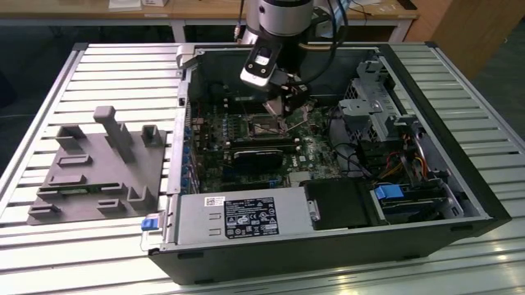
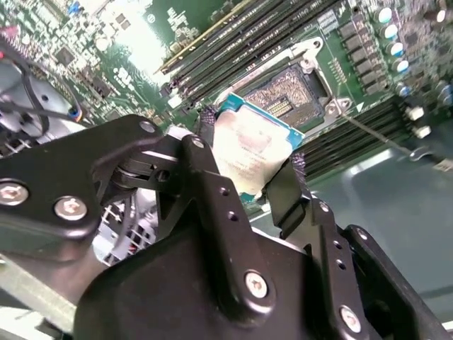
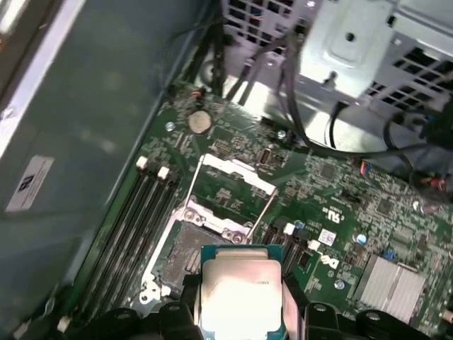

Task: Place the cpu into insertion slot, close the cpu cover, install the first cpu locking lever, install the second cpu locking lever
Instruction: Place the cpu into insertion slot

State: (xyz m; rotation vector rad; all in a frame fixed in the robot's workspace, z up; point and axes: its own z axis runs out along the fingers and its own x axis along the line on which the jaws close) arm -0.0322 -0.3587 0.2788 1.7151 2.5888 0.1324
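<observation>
Silvery cpu [image 2: 248,149]: pinched in the tool [image 3: 241,285], clamped on two opposite edges
insertion slot [image 2: 287,95]: bare, cpu hovering right by it
cpu cover [image 3: 237,172]: standing flipped up

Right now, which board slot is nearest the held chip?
The square socket with the dark centre, right by the gripper's chip; the long black slots run alongside.

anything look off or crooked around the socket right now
Nothing stands out. The gripper holds the cpu by two opposite edges, just short of the open slot. The cover is swung back, clear of the slot. No visible damage or loose parts on the board around it.
</observation>
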